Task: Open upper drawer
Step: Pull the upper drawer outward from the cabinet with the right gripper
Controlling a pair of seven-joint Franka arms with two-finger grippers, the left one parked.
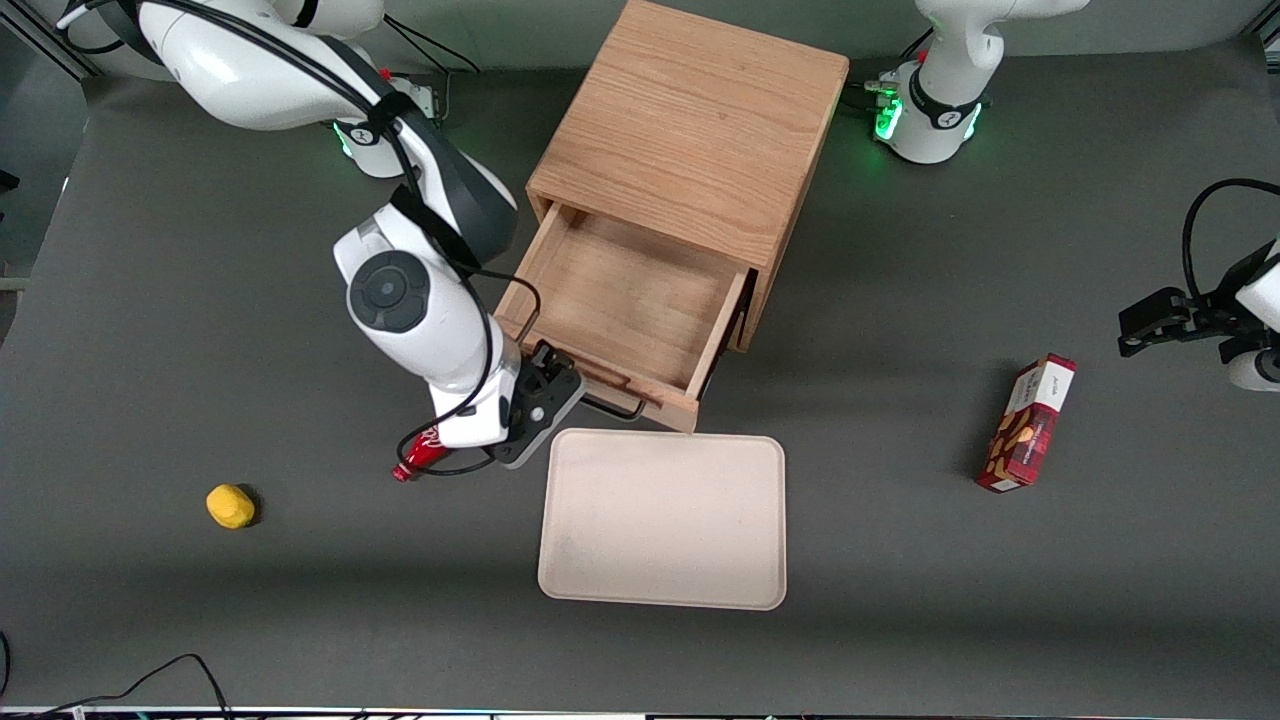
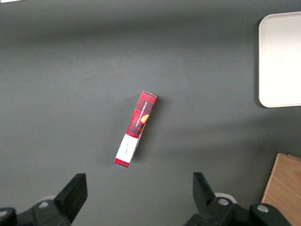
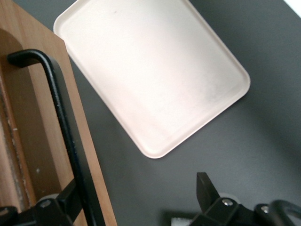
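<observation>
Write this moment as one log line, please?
upper drawer: pulled out, empty | gripper: open, at its black handle | tray: in front of drawer

A dark grey table carries everything. An oak cabinet stands near the edge farthest from the front camera, about midway along it, its upper drawer pulled out over the surface. A pale flat tray lies just in front of that drawer, nearer the camera. A small yellow object sits toward the working arm's end of the table, well apart from the tray. A red packet lies on its side toward the parked arm's end. The gripper hangs at the drawer's front, above the table, its fingers spread around the black handle.
</observation>
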